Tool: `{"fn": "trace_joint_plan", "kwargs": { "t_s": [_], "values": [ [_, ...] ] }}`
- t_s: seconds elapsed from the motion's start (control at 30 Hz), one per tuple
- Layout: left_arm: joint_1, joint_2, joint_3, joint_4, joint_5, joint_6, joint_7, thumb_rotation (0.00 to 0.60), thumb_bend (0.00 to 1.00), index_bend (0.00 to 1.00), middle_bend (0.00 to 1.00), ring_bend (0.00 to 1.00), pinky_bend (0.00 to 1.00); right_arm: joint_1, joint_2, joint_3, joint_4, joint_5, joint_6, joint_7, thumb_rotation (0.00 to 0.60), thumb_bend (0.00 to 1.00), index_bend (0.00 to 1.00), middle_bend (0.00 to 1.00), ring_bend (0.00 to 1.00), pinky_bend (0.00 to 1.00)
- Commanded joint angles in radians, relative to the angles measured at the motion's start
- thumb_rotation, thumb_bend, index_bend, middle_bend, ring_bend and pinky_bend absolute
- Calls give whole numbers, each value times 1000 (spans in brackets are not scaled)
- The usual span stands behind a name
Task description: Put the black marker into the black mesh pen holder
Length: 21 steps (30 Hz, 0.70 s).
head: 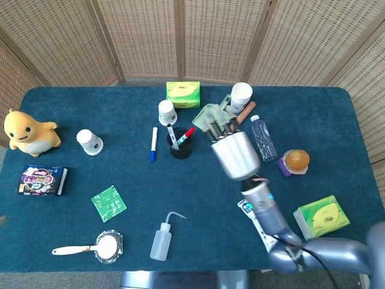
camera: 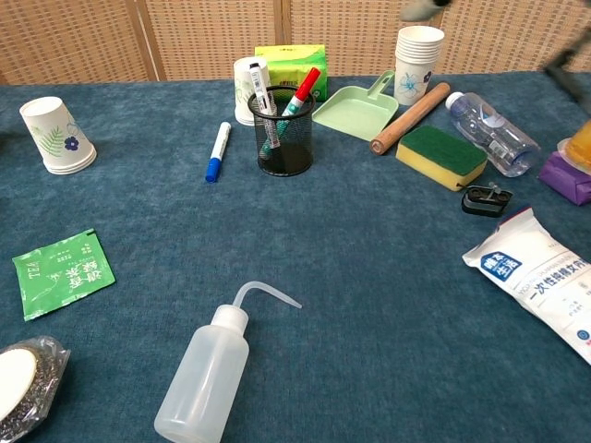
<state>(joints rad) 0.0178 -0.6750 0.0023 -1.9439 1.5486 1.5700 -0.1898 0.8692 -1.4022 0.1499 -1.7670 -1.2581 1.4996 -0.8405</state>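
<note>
Two markers are standing in the black mesh pen holder (camera: pixel 284 137), the black marker (camera: pixel 263 103) leaning left and a red marker (camera: pixel 301 92) leaning right.
A blue marker (camera: pixel 217 151) is lying just left of the holder on the table (camera: pixel 388 305), a paper cup (camera: pixel 247 85) is standing behind it, and a green dustpan (camera: pixel 355 109), a rolling pin (camera: pixel 410 106) and a sponge (camera: pixel 441 155) are lying to its right. The right hand (head: pixel 231 150) is hanging raised, well to the right of the holder and apart from the marker, holding nothing, its fingers pointing away; how far they are spreading is hard to tell. The chest view is catching only blurred arm edges at its top right.
</note>
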Motion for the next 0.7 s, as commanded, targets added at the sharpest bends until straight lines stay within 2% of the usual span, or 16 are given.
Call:
{"fn": "trace_joint_plan", "kwargs": {
  "t_s": [0.03,0.2,0.37,0.7],
  "values": [
    [-2,-7,2,-15,1,-6,26,600,46,56,0,0,0,-190,176,-85,-75,-52,55,260,600,0,157,0,0,176],
    [2,-14,2,-25,-2,2,48,600,46,56,0,0,0,-298,238,-121,-41,-47,87,351,600,0,151,0,0,117],
    [-1,-20,3,-33,-3,-6,76,600,45,56,0,0,0,-379,238,-153,69,-92,132,333,600,0,138,0,0,89],
    [2,-25,4,-37,1,-1,94,600,46,56,0,0,0,-450,252,-150,78,-95,81,391,600,0,135,0,0,88]
  ]
}}
